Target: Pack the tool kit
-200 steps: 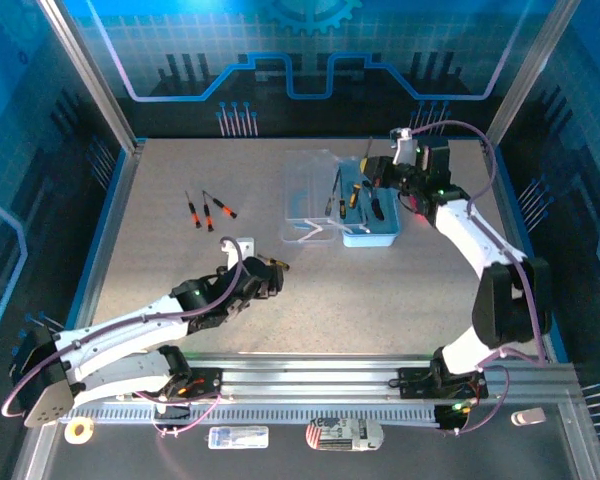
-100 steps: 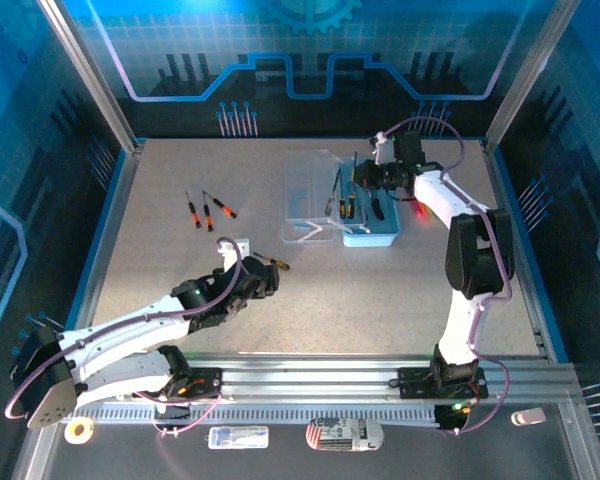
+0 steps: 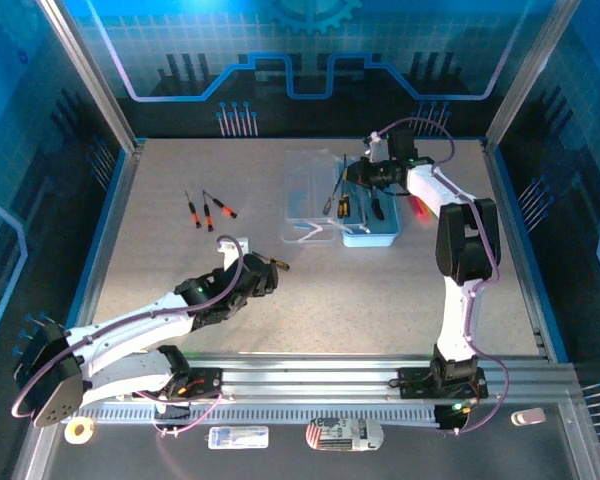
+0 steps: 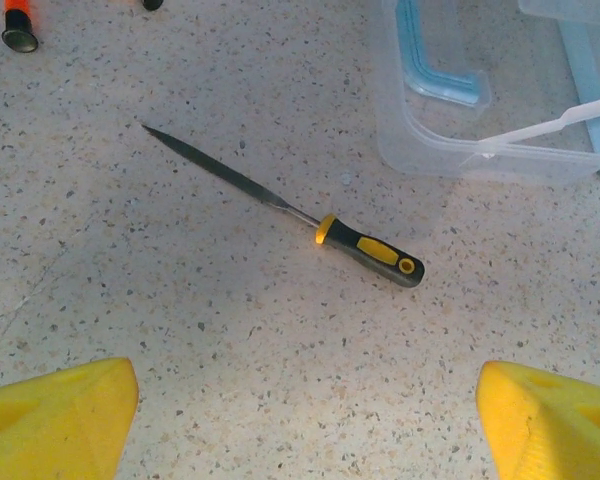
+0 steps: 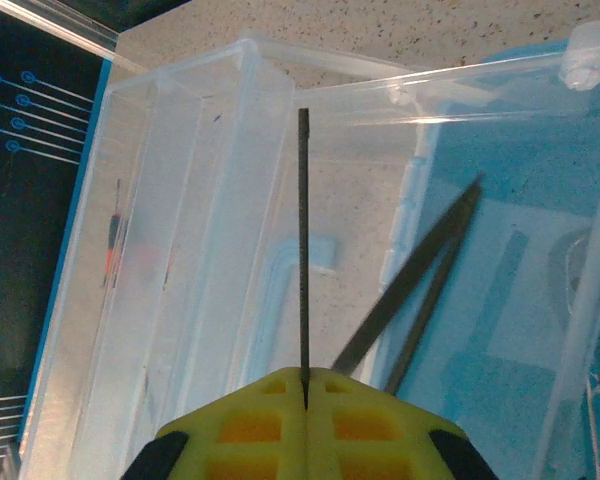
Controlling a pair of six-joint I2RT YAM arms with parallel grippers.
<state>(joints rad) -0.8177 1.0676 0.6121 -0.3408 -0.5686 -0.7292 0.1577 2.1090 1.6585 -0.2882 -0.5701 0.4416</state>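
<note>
The right gripper [image 5: 305, 378] is clamped tight on a thin dark needle file [image 5: 303, 240]. The blade sticks straight up the middle of the wrist view from between the yellow fingers [image 5: 250, 420]. Beneath it lies the open tool case [image 3: 305, 195]. Its clear lid [image 5: 180, 260] takes the left half of that frame and its blue tray [image 5: 520, 180] the right. Two more dark files [image 5: 420, 280] lean slantwise over the tray's near edge. Seen from overhead, the case sits at upper centre of the table.

The left gripper [image 4: 305, 400] stands wide apart with nothing in it, its yellow fingertips [image 4: 55, 412] in the bottom corners of its own view. Above them, mid-frame, a file [image 4: 252, 187] with a yellow-and-black handle lies flat on the speckled table [image 4: 180, 330]. Its tip points to the upper left, and its handle is near the case's clear corner. Three small orange-handled tools [image 3: 207, 212], screwdrivers I think, lie at the left of the overhead view, well apart from the case.
</note>
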